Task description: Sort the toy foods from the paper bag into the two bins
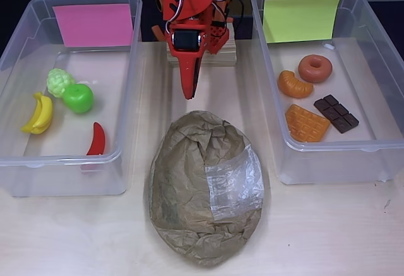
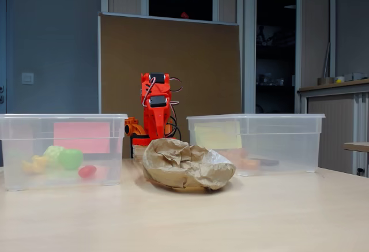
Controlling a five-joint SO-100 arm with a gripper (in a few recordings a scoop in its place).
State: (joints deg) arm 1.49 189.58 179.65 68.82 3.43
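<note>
Paper bag (image 1: 199, 187): crumpled matt brown paper, glossy clear plastic patch (image 1: 233, 181) on it. Both bins (image 1: 19, 55) (image 1: 379, 48): clear smooth plastic, matt paper labels (image 1: 93, 24) (image 1: 300, 18). Toy apple (image 1: 78, 98) was glossy plastic. Table (image 1: 76, 238) looked pale, smooth wood laminate. Arm (image 1: 189, 11): matt orange plastic.

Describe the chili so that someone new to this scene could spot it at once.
Find the bin with the pink label, left in the overhead view. The chili lies near its front wall, apart from the banana, apple and grapes. It is the bin's sole red piece, slim and curved.
</note>
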